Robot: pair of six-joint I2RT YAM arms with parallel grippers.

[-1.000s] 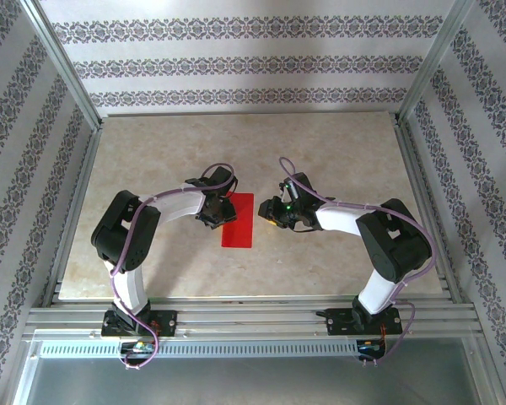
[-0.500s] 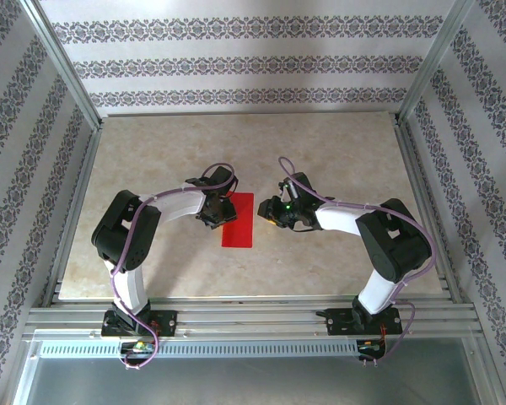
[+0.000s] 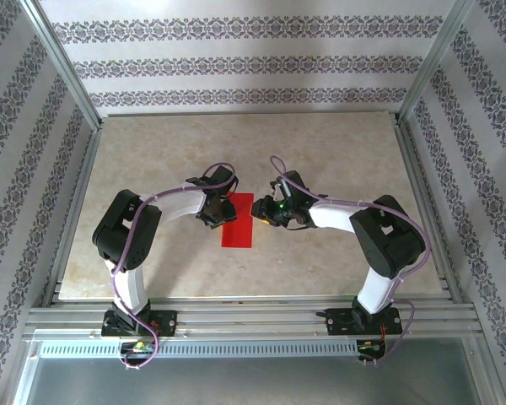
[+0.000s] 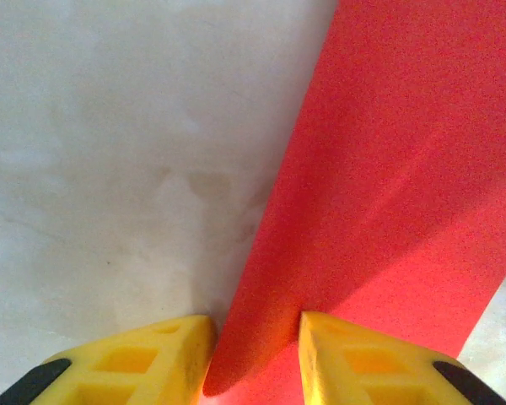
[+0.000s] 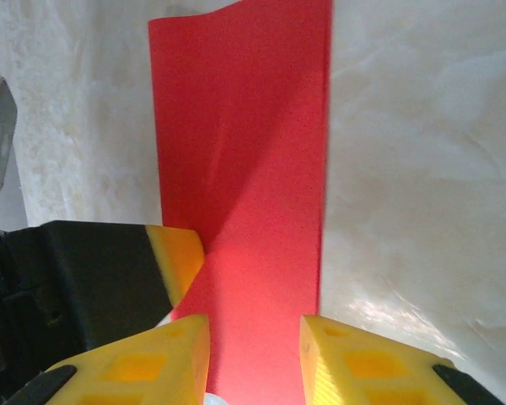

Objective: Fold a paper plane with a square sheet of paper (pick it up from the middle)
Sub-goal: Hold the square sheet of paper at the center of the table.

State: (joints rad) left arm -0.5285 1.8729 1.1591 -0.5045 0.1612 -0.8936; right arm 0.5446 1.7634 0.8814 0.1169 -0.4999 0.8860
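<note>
The square sheet of paper (image 3: 239,226) is bright red and lies as a narrow rectangle in the middle of the table. In the left wrist view a raised, curved flap of the paper (image 4: 388,169) runs up from between my yellow fingers. My left gripper (image 3: 222,209) (image 4: 253,325) sits low at the paper's left edge, its jaws partly apart with that flap between them. From the right, my right gripper (image 3: 264,211) (image 5: 255,325) hovers over the paper (image 5: 244,152) near its upper right edge, jaws partly apart. One left finger (image 5: 175,253) shows beside it.
The pale marbled table (image 3: 337,152) has bare room on all sides of the paper. Aluminium rails (image 3: 253,316) run along the near edge, with posts at the corners. Patterned walls (image 3: 253,63) close in the back and sides.
My right gripper has moved a little to the left, closer to the paper's right edge. The left gripper and the paper have stayed put.
</note>
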